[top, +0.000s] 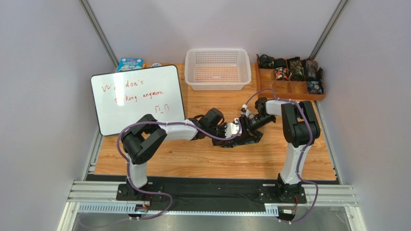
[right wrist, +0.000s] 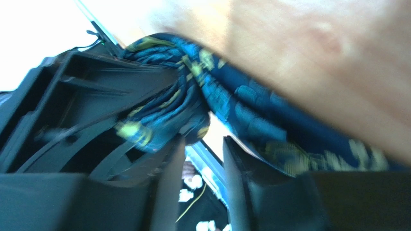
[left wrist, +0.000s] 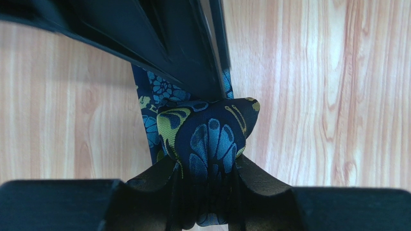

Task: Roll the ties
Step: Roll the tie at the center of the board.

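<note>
A dark tie point(top: 242, 138) with blue and yellow-green print lies bunched on the wooden table between both arms. In the left wrist view its rolled end point(left wrist: 212, 137) sits between my left gripper's fingers, and the left gripper point(left wrist: 206, 163) is shut on it. The rest of the tie's strip point(left wrist: 149, 103) runs away under the right gripper's black finger point(left wrist: 178, 48). In the right wrist view my right gripper point(right wrist: 202, 142) stands open just below the tie point(right wrist: 241, 113), with nothing between its fingers. The left gripper's body point(right wrist: 72, 106) is at its left, against the roll.
A whiteboard point(top: 137, 98) lies at the left of the table, with a blue packet point(top: 129, 63) behind it. A white basket point(top: 218, 68) stands at the back centre. A wooden tray point(top: 289, 86) at the back right holds several rolled ties point(top: 294, 70).
</note>
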Motion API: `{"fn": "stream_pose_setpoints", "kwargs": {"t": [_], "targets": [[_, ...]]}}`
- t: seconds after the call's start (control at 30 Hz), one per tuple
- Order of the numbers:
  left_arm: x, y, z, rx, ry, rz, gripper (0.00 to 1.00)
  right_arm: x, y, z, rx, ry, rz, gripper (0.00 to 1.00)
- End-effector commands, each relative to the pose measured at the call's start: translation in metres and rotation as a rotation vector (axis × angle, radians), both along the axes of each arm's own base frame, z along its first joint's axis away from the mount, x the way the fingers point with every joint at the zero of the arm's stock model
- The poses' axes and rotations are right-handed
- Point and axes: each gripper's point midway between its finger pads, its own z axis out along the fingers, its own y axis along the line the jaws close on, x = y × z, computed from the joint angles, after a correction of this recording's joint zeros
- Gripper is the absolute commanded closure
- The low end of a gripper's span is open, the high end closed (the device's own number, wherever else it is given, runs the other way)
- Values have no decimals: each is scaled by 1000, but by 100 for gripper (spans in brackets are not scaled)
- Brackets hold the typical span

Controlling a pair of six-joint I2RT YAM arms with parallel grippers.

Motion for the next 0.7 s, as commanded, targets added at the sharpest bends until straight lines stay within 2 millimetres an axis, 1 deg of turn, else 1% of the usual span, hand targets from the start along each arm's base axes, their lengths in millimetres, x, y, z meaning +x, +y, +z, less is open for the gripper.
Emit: {"fn": "stream_pose_setpoints", "kwargs": {"t": [0.0,0.07,0.1,0.13,0.17,0.23,0.27,0.33,0.4,0.43,0.5,0.53,0.57,0.63,0.67], "targets": [[-21,26,-10,131,119,8,90,16,0,36,59,-125,-28,52],[-21,28,-11,149,132,21,88,16,4,44,92,-138,-39,50],[-21,28,-12,156,139,23,87,11,6,43,99,-125,-38,48],[-23,30,-14,169,149,29,86,9,9,43,103,-112,-44,48],[-21,27,-11,167,151,30,85,8,12,42,117,-114,-39,48],[-21,29,-16,189,167,47,84,4,18,38,118,-100,-27,47],[-19,27,-14,186,167,51,84,5,22,36,124,-115,-22,47],[-20,28,-16,199,182,57,83,4,28,32,123,-110,-12,47],[-20,28,-16,200,186,60,83,6,30,21,109,-112,-3,47],[-20,28,-16,199,188,58,81,7,31,18,106,-106,-6,48],[-21,28,-16,204,191,58,80,11,32,11,104,-90,-14,55],[-21,29,-16,207,193,58,79,12,32,9,99,-91,-14,63],[-21,28,-16,206,192,55,77,15,30,4,80,-102,-13,80],[-21,28,-13,204,189,53,70,14,26,0,68,-95,-14,91],[-21,27,-11,196,190,47,67,12,24,-3,58,-86,-15,100]]}}
